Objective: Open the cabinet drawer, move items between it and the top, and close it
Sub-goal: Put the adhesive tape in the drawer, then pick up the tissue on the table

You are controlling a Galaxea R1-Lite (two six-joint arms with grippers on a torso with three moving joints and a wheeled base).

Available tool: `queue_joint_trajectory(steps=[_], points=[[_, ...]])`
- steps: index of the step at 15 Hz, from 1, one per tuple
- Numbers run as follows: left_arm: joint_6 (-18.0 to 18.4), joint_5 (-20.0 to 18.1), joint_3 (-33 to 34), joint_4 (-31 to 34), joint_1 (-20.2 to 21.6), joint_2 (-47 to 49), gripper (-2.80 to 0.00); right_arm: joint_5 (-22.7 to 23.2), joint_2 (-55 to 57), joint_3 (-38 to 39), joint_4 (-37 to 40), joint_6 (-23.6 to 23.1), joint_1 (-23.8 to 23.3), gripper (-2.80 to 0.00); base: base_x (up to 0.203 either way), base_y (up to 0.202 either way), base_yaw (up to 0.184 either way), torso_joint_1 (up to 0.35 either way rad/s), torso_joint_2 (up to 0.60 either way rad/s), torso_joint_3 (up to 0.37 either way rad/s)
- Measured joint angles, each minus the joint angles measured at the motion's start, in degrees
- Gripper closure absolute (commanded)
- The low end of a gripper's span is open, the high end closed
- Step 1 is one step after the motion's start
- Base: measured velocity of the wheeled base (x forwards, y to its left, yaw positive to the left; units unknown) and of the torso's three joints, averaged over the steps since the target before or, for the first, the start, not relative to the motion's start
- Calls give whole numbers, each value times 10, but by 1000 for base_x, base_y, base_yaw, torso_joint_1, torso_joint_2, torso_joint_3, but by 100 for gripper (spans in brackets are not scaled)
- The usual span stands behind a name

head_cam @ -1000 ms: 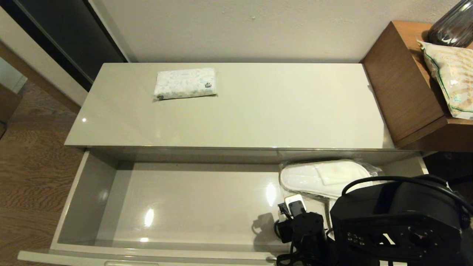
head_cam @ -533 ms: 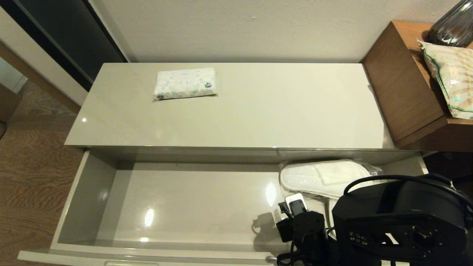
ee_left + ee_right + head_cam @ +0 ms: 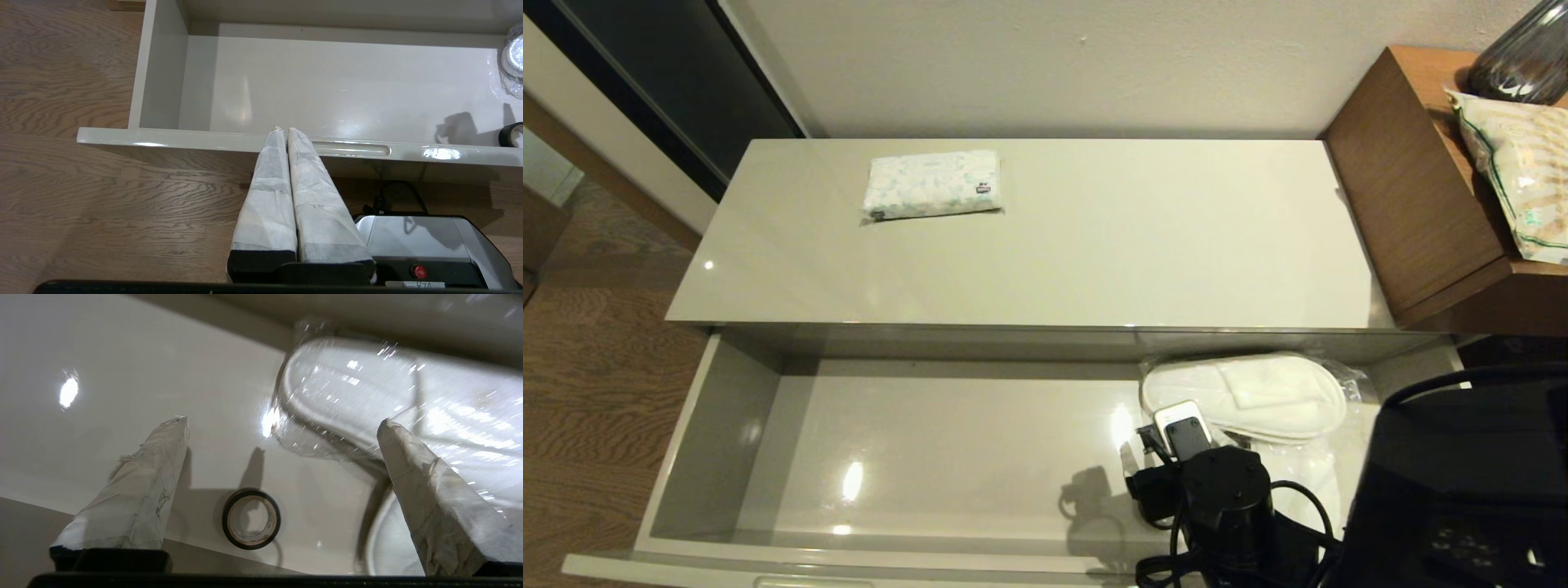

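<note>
Below, my right gripper [image 3: 282, 424] hangs inside the open drawer [image 3: 719, 408] toward its right end, fingers [image 3: 139, 490] spread wide and holding nothing. Directly between them, on the drawer floor, lies the tape roll [image 3: 251, 518], flat and untouched. Just beyond it, toward the far right of the drawer, I see the slippers [image 3: 1250, 396] in their clear bags, one pair partly overlapping another that lies nearer. My left gripper [image 3: 284, 130] is parked outside the drawer, near the front edge, beside one of its notches [image 3: 351, 149], fingers pressed together on nothing. On the top [image 3: 1094, 245], at the far left, rests the tissue pack [image 3: 931, 184], well apart from everything else. A brown side unit [image 3: 1413, 188] stands at the right, carrying a green-edged bag [image 3: 1515, 171].
</note>
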Motion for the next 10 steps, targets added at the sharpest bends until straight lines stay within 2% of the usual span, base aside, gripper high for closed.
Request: queue_joint_trajectory(steps=[3, 5, 6, 10], points=[[0, 0, 0, 0, 1, 0, 0, -16, -119, -13, 116, -7, 14, -280, 0, 0, 0, 0, 0, 0], [0, 0, 0, 0, 1, 0, 0, -21, -224, -22, 227, -8, 11, -280, 0, 0, 0, 0, 0, 0], [0, 0, 0, 0, 0, 0, 0, -23, -276, -25, 280, -8, 0, 0, 0, 0, 0, 0, 0, 0], [0, 0, 0, 0, 0, 0, 0, -19, -508, -68, 515, 4, -107, 0, 0, 0, 0, 0, 0, 0]])
